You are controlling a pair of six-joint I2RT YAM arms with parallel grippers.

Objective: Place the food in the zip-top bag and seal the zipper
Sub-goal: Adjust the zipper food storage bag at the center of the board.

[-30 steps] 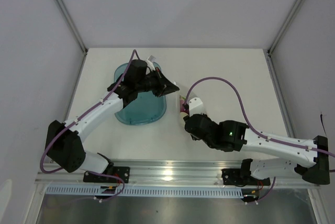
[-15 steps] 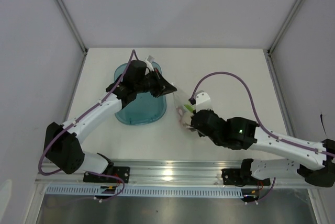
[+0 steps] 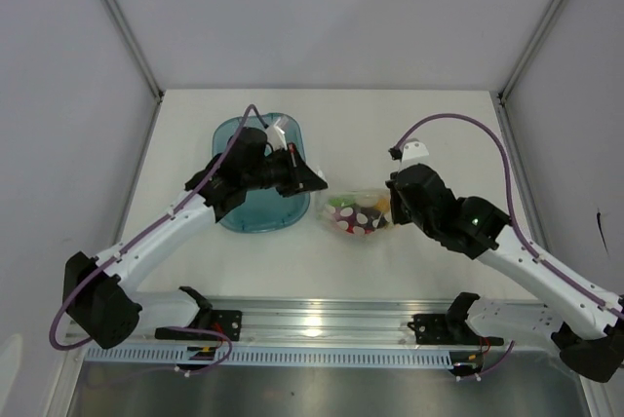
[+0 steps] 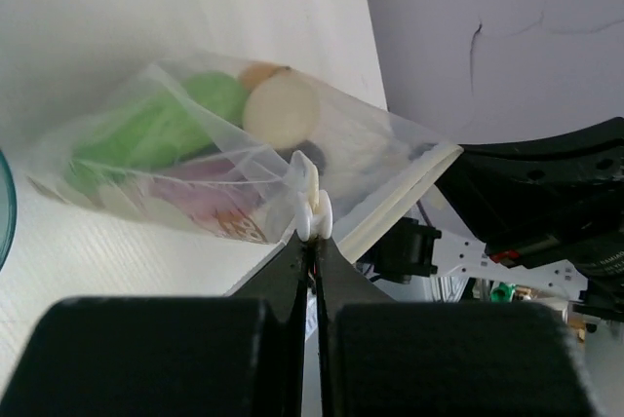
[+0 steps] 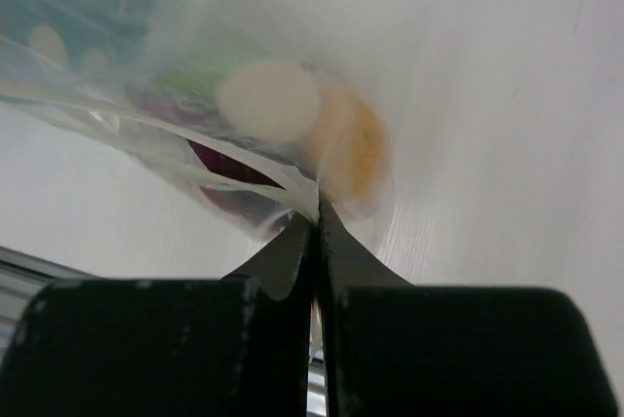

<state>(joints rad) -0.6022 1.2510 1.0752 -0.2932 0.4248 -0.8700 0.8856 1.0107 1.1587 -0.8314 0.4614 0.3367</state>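
The zip-top bag is stretched between my two grippers just above the table, right of the teal tub. The food is inside it: a light green pod, a white ball, a purple piece and a yellow-orange piece. My left gripper is shut on a white bit at the bag's left end, beside the zipper. My right gripper is shut on the bag's right edge. From above, the left gripper and the right gripper flank the bag.
The teal translucent tub lies on the table under my left forearm. An aluminium rail runs along the near table edge. Grey walls close off the back and both sides.
My right arm moved a little right and up at the bag's right end and shut on it. The bag moved right and now hangs spread between both grippers. The left gripper stayed shut.
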